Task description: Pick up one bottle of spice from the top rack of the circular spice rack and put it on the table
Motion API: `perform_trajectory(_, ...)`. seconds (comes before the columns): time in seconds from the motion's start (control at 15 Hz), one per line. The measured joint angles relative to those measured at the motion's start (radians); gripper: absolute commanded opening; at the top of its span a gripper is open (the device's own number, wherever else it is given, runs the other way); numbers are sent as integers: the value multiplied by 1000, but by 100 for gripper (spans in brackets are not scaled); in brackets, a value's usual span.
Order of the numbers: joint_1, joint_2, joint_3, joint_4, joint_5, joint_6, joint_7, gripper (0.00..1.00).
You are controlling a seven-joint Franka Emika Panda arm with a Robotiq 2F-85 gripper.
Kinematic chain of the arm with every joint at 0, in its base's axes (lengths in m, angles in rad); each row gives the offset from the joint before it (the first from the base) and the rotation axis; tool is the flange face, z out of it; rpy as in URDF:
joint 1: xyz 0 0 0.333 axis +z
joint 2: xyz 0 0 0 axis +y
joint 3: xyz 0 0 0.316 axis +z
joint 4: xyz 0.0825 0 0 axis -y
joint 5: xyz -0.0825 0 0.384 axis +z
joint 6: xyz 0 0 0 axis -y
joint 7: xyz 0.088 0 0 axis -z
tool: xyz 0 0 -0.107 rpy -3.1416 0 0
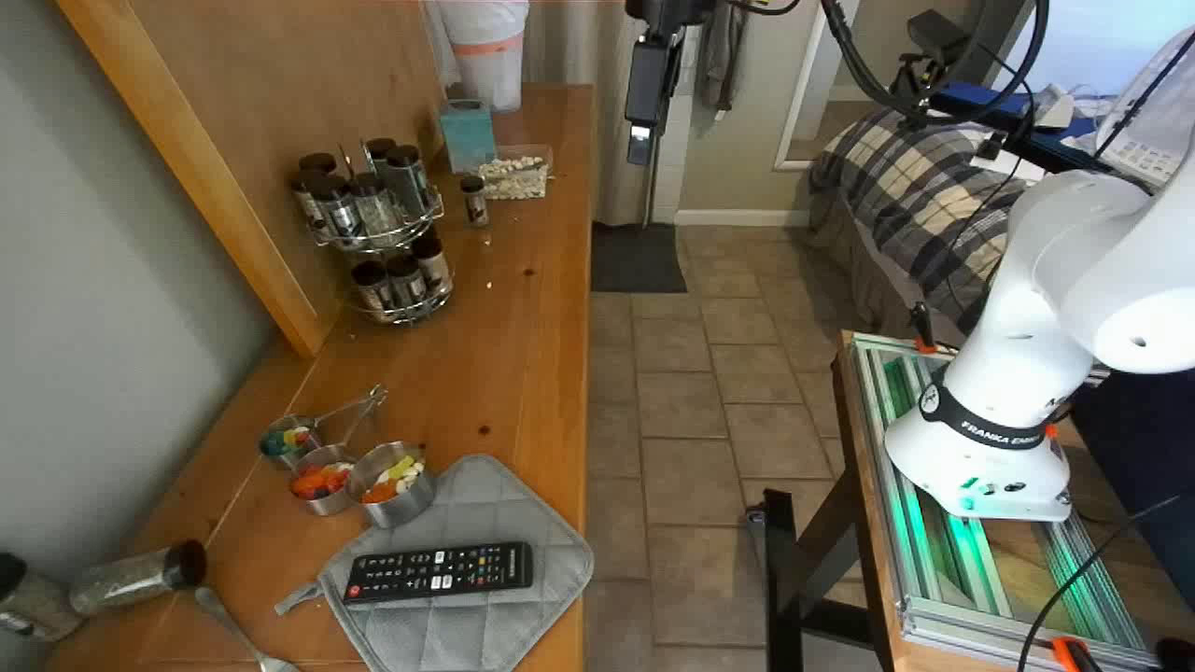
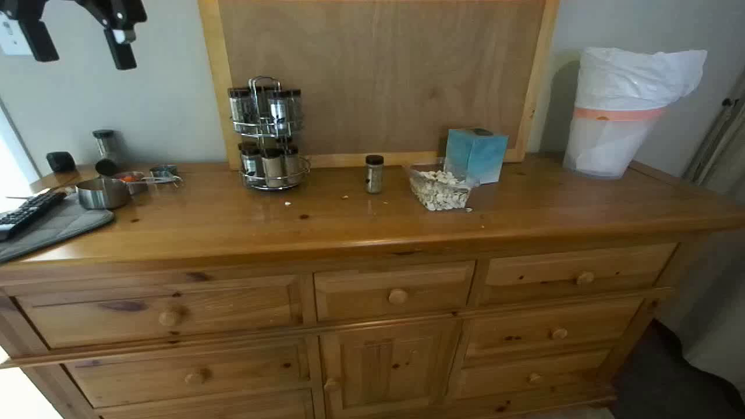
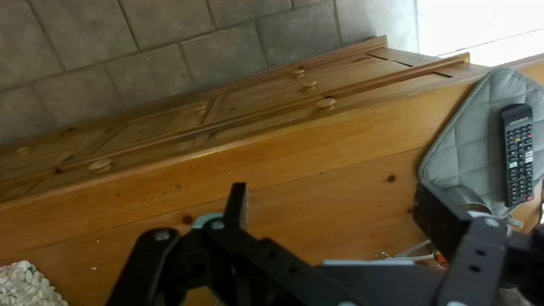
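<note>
See the Robotiq gripper [image 2: 85, 63] raised in front of the circular spice rack [image 1: 385, 245] and well apart from it, presumably for clearance over the capped spice jars [image 1: 373, 205]. Spread wide at the fingers [image 2: 120, 53], gripping nothing; in the wrist view, look between them down to the wooden dresser top [image 3: 323, 212]. Find dark-capped jars ringed upright inside the top rack [image 2: 266, 125], likely caged so against tipping. Beside the rack, near but not touching, find a lone spice jar [image 2: 374, 174] upright on the dresser top, probably for steadiness. Taking that as the requested bottle, judge the task probably finished, with only a retreat left; otherwise expect a lift clear of the rack before any sideways carry. Cannot settle which from here. On the rack's opposite side from the lone jar, notice a remote control [image 1: 439, 571] laid flat on a quilted pot holder [image 1: 504, 504], perhaps for padding.
</note>
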Motion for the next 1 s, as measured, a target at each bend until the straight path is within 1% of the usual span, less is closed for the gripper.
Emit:
perform_trajectory(0.8, 0, 0, 0, 0, 0, 0, 0, 100)
perform_trajectory(1.0, -3, 14, 0, 2, -1, 56, 3, 100)
